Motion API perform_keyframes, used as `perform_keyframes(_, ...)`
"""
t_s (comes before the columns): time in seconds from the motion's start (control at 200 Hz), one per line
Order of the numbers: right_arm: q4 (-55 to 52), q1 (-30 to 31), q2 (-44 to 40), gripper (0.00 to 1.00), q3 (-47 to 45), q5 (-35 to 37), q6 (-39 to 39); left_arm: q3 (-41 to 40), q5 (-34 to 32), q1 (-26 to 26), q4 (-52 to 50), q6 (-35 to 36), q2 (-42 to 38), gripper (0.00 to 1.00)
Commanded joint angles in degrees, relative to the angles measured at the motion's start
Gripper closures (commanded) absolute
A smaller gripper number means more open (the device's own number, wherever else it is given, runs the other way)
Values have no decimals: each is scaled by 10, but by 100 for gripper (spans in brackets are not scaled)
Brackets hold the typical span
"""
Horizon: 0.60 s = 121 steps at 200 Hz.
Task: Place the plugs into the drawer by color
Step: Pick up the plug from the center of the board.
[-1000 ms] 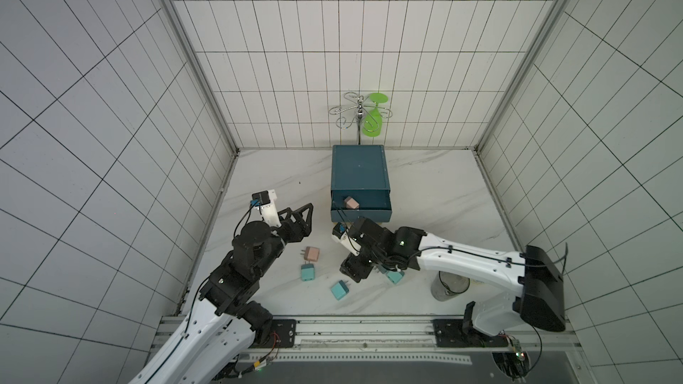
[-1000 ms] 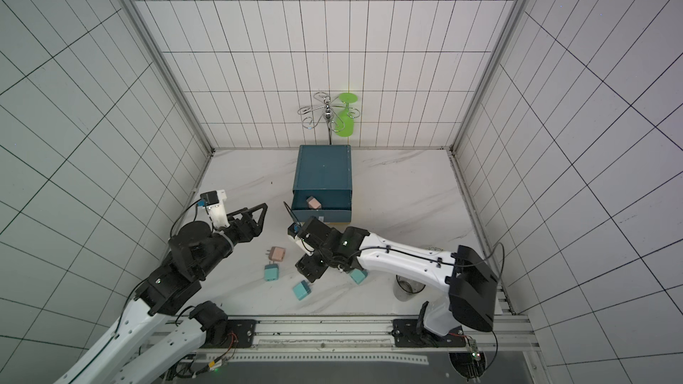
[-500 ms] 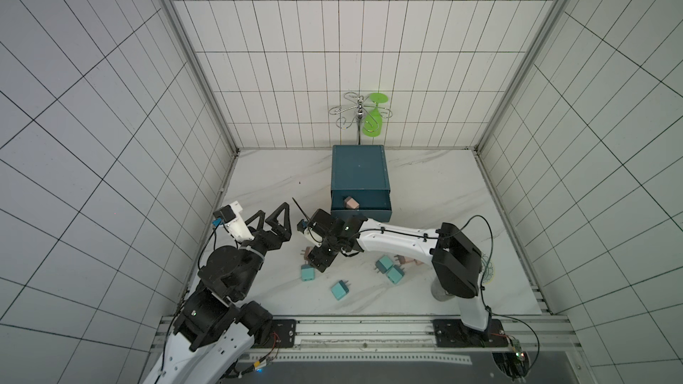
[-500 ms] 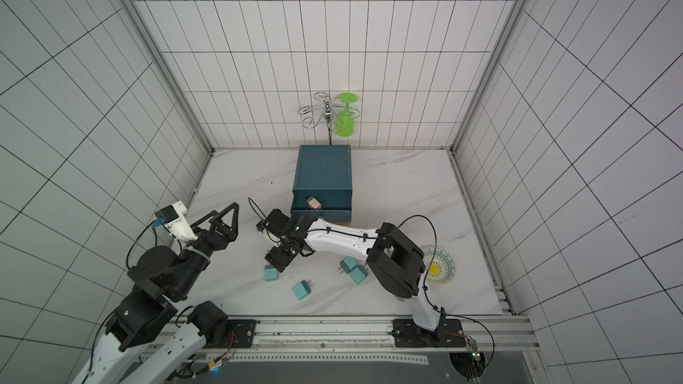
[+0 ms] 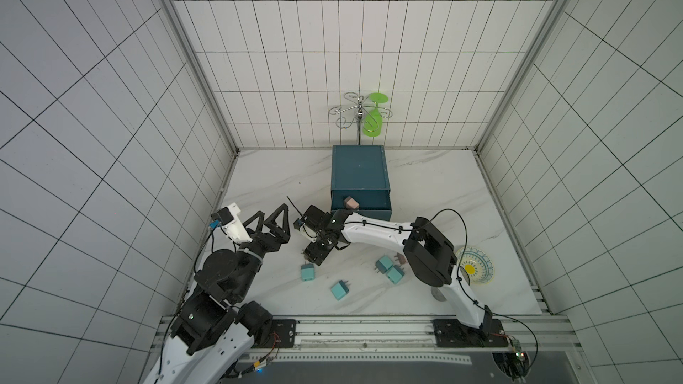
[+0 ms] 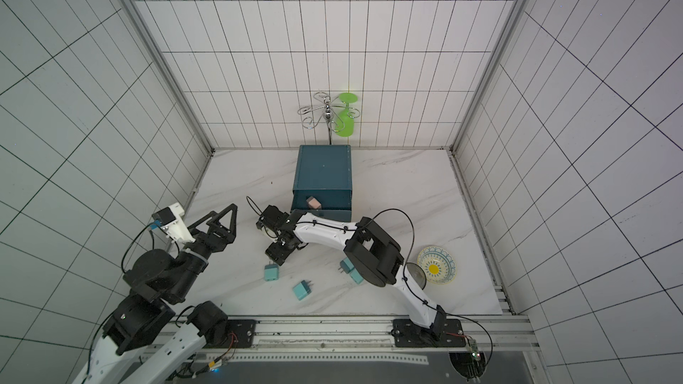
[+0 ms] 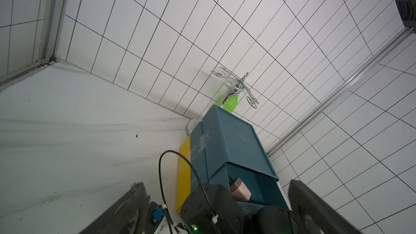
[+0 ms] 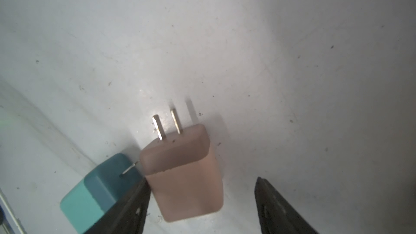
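Right wrist: right gripper (image 8: pixel 201 182) jaws apart around pink plug (image 8: pixel 180 172), teal plug (image 8: pixel 96 190) just beside; left gripper (image 5: pixel 272 209) spread wide, empty.

Pink plug (image 8: pixel 186 176) between parted fingers (image 8: pixel 126 210), teal plug (image 8: pixel 96 190) just beside

White tiled walls (image 5: pixel 332 49), pale marbled floor (image 5: pixel 277 179)

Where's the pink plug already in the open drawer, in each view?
Top view: pink plug at the open drawer's left end.
Top view: same spot.
Left wrist: in the drawer's mouth.
Right wrist: not in it; a second pink plug sits between the right gripper's jaws.
Shared landmark: the blue cabinet, in all but the right wrist view.
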Motion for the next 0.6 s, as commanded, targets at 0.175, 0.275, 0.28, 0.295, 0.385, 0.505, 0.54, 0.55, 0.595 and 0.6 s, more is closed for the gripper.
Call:
perform_keyframes(0.175, -29, -2, 43, 27, 53, -4, -22, 0, 7, -2, 3, 3, 1, 1)
perform_keyframes(0.275, -31, -2, 47, 36, 61, -8, -21, -2, 9, -2, 4, 4, 2, 1)
perform_keyframes(0.28, -31, -2, 47, 37, 61, -9, -20, -2, 9, -2, 4, 4, 2, 1)
perform_keyframes(0.295, -31, -2, 47, 39, 62, -11, -20, -2, 9, -3, 4, 4, 3, 1)
perform_keyframes(0.385, -31, -3, 39, 50, 63, -29, -5, -1, 11, -3, 5, 5, 6, 1)
perform_keyframes(0.505, -32, -3, -6, 58, 50, -72, 32, 3, 24, -2, 2, 6, 3, 1)
perform_keyframes(0.54, -30, -1, -29, 59, 40, -69, 46, 9, 39, -3, -4, -2, 0, 2)
perform_keyframes(0.55, -30, -1, -35, 60, 37, -67, 51, 11, 48, -2, -3, -4, 0, 2)
perform_keyframes(0.595, -32, 1, -62, 60, 26, -65, 63, 25, 92, -2, 2, -6, 1, 4)
perform_keyframes(0.6, -33, 1, -66, 60, 26, -66, 64, 27, 98, -2, 2, -6, 2, 4)
